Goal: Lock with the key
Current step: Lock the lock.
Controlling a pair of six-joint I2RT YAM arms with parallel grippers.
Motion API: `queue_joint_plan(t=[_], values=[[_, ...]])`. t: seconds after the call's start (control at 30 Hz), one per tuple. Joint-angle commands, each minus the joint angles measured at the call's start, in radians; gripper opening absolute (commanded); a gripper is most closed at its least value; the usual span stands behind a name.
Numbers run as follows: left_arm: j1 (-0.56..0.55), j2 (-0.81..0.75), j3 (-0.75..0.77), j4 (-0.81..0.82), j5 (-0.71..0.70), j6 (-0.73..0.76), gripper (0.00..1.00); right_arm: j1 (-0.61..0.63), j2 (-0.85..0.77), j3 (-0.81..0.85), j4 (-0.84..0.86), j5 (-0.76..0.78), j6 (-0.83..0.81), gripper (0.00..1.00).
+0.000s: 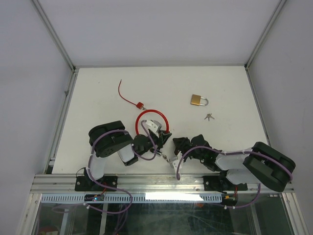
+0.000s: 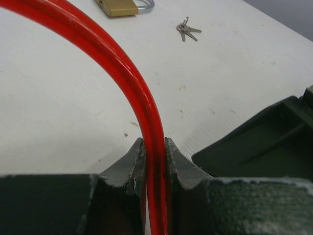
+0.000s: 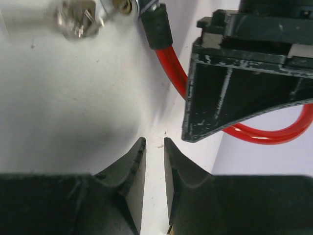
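Cable lock: the red cable [image 2: 146, 112] is looped just ahead of your arm bases; expect it to be light, springy and slick-coated.
Hold point: take the blurred metal end [image 3: 78, 17], probably the lock head, not the coating.
Left gripper [image 2: 154, 147]: clenched on the red cable.
Right gripper [image 3: 154, 147]: released, empty, near that metal end.
Beyond: brass padlock [image 1: 198, 100] and loose keys [image 1: 209, 116], well apart.

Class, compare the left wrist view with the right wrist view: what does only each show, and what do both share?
Left wrist only: a brass padlock and a small bunch of silver keys. Right wrist only: the black end collar of the red coated cable, a blurred shiny metal piece beside it, and the right gripper, slightly open, empty. Both: that cable, the left gripper clamped on it, and the white table.
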Motion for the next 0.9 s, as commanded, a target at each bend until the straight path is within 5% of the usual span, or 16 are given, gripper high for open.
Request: queue_joint_plan(t=[0.0,0.27,0.5,0.67,0.87], values=[[-0.010,0.018,-0.014,0.258,0.006,0.063,0.00,-0.004,-0.047,0.023,-0.011,0.007,0.000,0.23],[-0.010,0.029,0.012,0.258,-0.025,0.048,0.00,-0.018,-0.160,0.050,-0.156,0.007,0.000,0.23],[0.010,0.035,0.026,0.259,0.002,0.004,0.00,-0.116,-0.180,0.261,-0.446,-0.125,0.498,0.27],[0.018,0.024,0.027,0.259,0.036,-0.008,0.00,-0.265,-0.136,0.451,-0.635,-0.308,0.711,0.31],[0.031,-0.001,0.034,0.258,0.066,-0.036,0.00,-0.419,-0.112,0.603,-0.862,-0.682,0.753,0.34]])
